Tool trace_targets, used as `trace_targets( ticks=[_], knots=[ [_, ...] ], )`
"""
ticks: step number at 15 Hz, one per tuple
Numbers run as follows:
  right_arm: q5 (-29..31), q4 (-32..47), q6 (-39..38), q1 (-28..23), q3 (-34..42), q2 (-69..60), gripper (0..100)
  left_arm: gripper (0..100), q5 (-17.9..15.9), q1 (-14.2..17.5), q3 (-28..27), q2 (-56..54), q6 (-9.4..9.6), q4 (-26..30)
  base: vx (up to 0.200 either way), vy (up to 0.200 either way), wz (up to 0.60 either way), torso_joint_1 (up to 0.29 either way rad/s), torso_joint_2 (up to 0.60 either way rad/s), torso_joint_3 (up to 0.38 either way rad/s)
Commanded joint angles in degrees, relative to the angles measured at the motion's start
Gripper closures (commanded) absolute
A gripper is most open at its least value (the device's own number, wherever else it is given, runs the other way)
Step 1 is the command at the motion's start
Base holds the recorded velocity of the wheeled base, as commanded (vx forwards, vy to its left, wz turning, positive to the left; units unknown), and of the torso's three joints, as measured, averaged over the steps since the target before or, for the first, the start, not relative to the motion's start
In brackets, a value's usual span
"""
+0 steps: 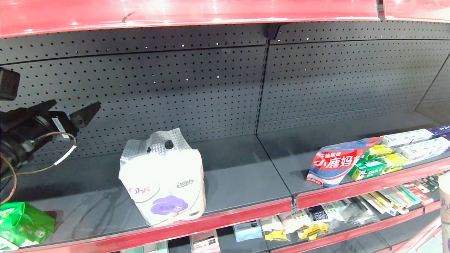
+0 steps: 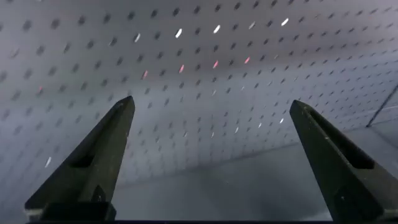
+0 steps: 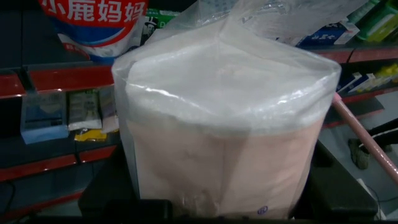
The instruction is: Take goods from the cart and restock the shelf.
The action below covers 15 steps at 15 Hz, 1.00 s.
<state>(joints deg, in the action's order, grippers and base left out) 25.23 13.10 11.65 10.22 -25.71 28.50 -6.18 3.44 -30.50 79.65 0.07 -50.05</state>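
L jaws spread over shelf (image 1: 239, 175); R jaws grip tissue pack (image 3: 224, 124).

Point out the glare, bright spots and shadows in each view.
Head view: glare streaks the red fascia; the left gripper throws a faint shadow on the shelf. Left wrist view: light glints through holes in the pegboard. Right wrist view: the tissue pack shines on its plastic top.

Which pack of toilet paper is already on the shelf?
The pack with the purple picture, standing on the shelf near its front edge. The other pack is off the shelf, down at the far right.
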Motion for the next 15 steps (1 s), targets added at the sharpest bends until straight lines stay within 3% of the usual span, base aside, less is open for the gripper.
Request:
trace_targets(
  ticks=[1,3,6,8,11,12,13,15],
  knots=[
    [-0.01,-0.01,0.04,0.07,-0.04,-0.03,100,0,1.08,-0.01,0.71,-8.81,-2.27,10.77,0.000,0.000,0.00,0.000,0.00,0.000],
    [-0.01,-0.10,-0.05,0.16,-0.13,-0.03,100,0,0.20,-0.01,3.08,-13.21,-2.53,17.89,0.000,0.000,0.00,0.000,0.00,0.000],
    [-0.45,-0.10,-0.23,0.16,-0.13,-0.11,100,0,-3.66,-0.98,8.44,-20.50,-1.66,18.50,0.000,0.000,0.00,0.000,0.00,0.000],
    [-1.06,-0.10,-0.58,0.16,-0.04,-0.11,100,0,-7.35,-1.24,11.25,-27.80,-0.78,22.37,0.000,0.000,0.00,0.000,0.00,0.000],
    [-1.59,-0.10,-0.58,0.24,-0.13,-0.03,100,0,-14.65,-1.77,11.16,-42.83,1.25,37.57,0.000,0.000,0.00,0.000,0.00,0.000],
    [-2.91,-0.10,-0.58,0.16,-0.13,-0.03,100,0,-17.20,-4.14,9.85,-50.83,2.74,47.42,0.000,0.000,0.00,0.000,0.00,0.000],
    [-4.05,-0.10,-0.58,0.16,-0.31,-0.03,100,0,-17.29,-7.04,8.44,-56.98,3.53,55.15,0.000,0.000,0.00,0.000,0.00,0.000],
    [-6.07,-0.10,-0.58,0.16,-1.98,-0.03,100,0,-17.02,-9.33,7.21,-65.42,5.64,66.84,0.000,0.000,0.00,0.000,0.00,0.000]
  ],
)
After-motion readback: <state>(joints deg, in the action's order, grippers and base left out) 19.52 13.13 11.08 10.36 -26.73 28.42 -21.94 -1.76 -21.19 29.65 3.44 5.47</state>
